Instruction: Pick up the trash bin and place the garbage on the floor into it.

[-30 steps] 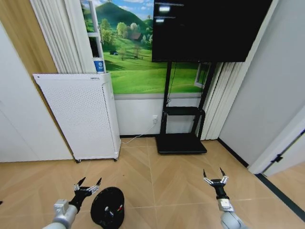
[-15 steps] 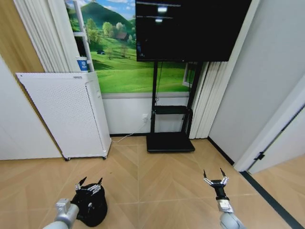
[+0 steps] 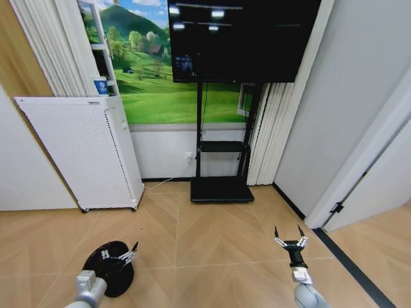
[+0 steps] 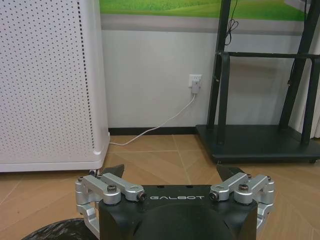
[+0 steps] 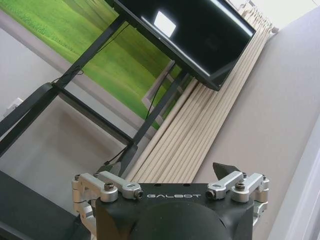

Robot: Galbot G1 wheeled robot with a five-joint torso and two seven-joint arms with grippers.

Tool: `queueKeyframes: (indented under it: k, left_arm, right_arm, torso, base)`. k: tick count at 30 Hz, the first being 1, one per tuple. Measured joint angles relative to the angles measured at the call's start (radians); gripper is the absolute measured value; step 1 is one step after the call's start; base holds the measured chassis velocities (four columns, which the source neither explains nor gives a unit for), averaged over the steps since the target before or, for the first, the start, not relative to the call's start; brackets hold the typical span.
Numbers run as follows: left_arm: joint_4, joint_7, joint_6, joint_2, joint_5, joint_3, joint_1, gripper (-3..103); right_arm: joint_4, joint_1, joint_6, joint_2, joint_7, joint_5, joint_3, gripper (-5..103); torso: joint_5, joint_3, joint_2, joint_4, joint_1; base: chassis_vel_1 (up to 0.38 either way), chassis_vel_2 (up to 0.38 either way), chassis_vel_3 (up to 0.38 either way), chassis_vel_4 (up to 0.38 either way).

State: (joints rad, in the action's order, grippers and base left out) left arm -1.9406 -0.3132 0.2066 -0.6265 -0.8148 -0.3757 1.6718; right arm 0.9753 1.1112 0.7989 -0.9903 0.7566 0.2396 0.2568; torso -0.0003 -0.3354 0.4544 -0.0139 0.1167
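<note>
The left tool (image 3: 122, 255) sits low at the left of the head view, directly over the trash bin (image 3: 106, 268), its dark fingers spread apart. The bin, black and round, stands on the wooden floor (image 3: 212, 244) beneath and just behind the tool's tips; from the head view the fingertips overlap the bin's rim, but whether they touch it cannot be told. In the left wrist view the left tool (image 4: 176, 172) shows both fingers wide apart with bare floor between them, nothing held, and a dark mesh edge of the trash bin (image 4: 55, 230) peeks in beside the tool's body. What lies inside the bin is too small to make out.

The right tool (image 3: 289, 236) hangs at the lower right of the head view, well apart from the bin, pointing up and forward above open floor. Its two fingers are spread in a V, holding nothing. The right wrist view shows the right tool (image 5: 167, 172) the same way: fingers apart, only the far wall and the pleated curtain (image 5: 185, 140) between them.

Beyond the bin stands a tall white perforated appliance (image 3: 80, 151) against the wall, with a white cable (image 4: 160, 122) running from a wall socket (image 4: 195, 82) along the floor nearby. To the right of it a black stand (image 3: 218, 160) carries a large dark screen (image 3: 241, 38), in front of a green landscape picture (image 3: 167, 90)
</note>
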Motion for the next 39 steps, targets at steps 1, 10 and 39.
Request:
queueKeyframes:
  k: [1, 10, 39]
  left_arm:
    - [0.000, 0.000, 0.000, -0.001, 0.002, 0.003, 0.000, 100]
    - [0.003, 0.002, 0.002, -0.003, 0.008, 0.011, -0.006, 100]
    - [0.016, 0.003, 0.011, -0.012, 0.014, 0.047, -0.029, 100]
  right_arm:
    - [0.000, 0.001, 0.000, 0.000, 0.005, 0.004, 0.002, 100]
    - [-0.002, 0.005, 0.000, 0.000, 0.042, 0.025, 0.011, 100]
    - [-0.017, 0.000, -0.001, -0.013, 0.086, 0.051, 0.009, 100]
  torso:
    - [0.0003, 0.000, 0.000, 0.0000, 0.000]
    - [0.0003, 0.001, 0.000, -0.0003, -0.001]
    - [0.0002, 0.001, -0.001, -0.0001, -0.001]
  base:
    - [0.074, -0.007, -0.072, 0.055]
    - [0.102, -0.144, -0.116, 0.146]
    - [0.369, -0.205, -0.366, 0.217]
